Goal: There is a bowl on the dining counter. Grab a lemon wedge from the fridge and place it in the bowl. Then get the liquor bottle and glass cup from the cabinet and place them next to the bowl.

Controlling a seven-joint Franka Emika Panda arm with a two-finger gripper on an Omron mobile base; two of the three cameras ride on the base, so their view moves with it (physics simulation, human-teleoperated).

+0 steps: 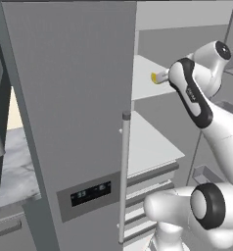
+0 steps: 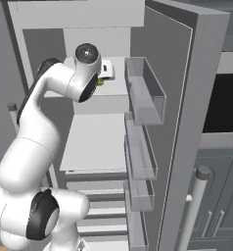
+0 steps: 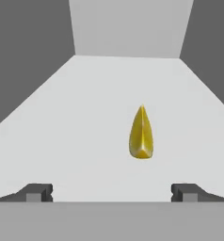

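While the gripper (image 3: 112,193) stands wide and empty, the lemon wedge (image 3: 141,133) lies ahead, slightly right—long axis seemingly pointing away, along the shelf (image 3: 62,141).

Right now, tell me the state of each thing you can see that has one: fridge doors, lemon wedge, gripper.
Left fridge door: closed.
Right fridge door: swung wide open, its door bins empty.
Lemon wedge: lying loose on the upper fridge shelf, not gripped.
Gripper: open, fingertips short of the wedge, touching nothing.
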